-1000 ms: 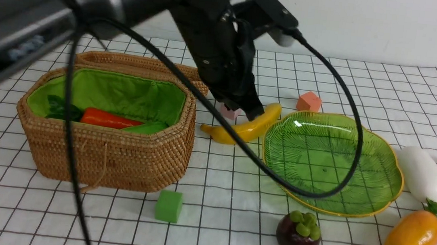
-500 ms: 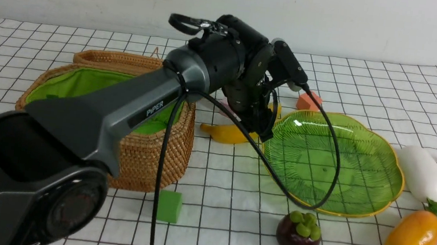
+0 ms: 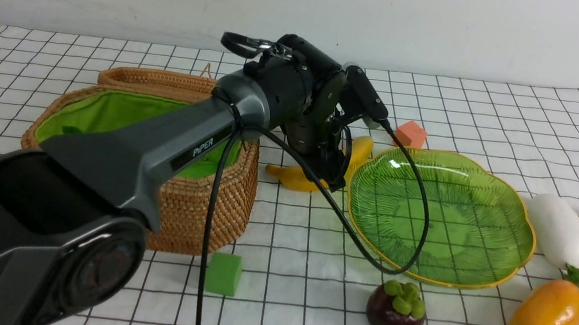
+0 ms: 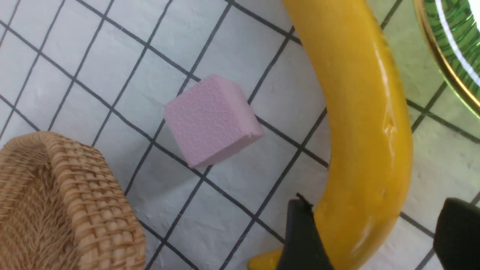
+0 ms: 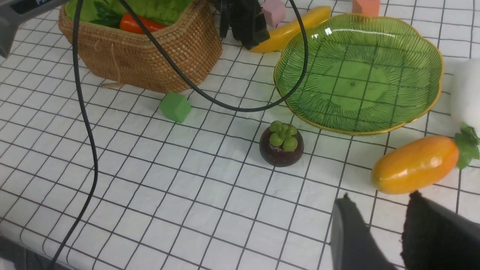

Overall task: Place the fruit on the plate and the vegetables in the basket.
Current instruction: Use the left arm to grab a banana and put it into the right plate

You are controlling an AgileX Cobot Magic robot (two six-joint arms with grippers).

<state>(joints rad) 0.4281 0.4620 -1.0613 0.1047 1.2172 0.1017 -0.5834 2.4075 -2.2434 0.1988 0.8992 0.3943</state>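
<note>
Only the left wrist view shows the left fingers (image 4: 303,240) spread wide astride the glossy, curved yellow banana (image 4: 360,112), not clamped; the front view's arm hides this. The banana lies on the checked tabletop (image 3: 296,303) between woven wicker basket (image 3: 198,212) and ribbed green glass plate (image 3: 477,214). The right fingers (image 5: 352,240), slightly parted, hold nothing.

Bright, even light; white glare streaks the banana (image 4: 360,112) between my fingers (image 4: 303,240) and the plate (image 4: 455,52) just beside them; shadows are soft.
</note>
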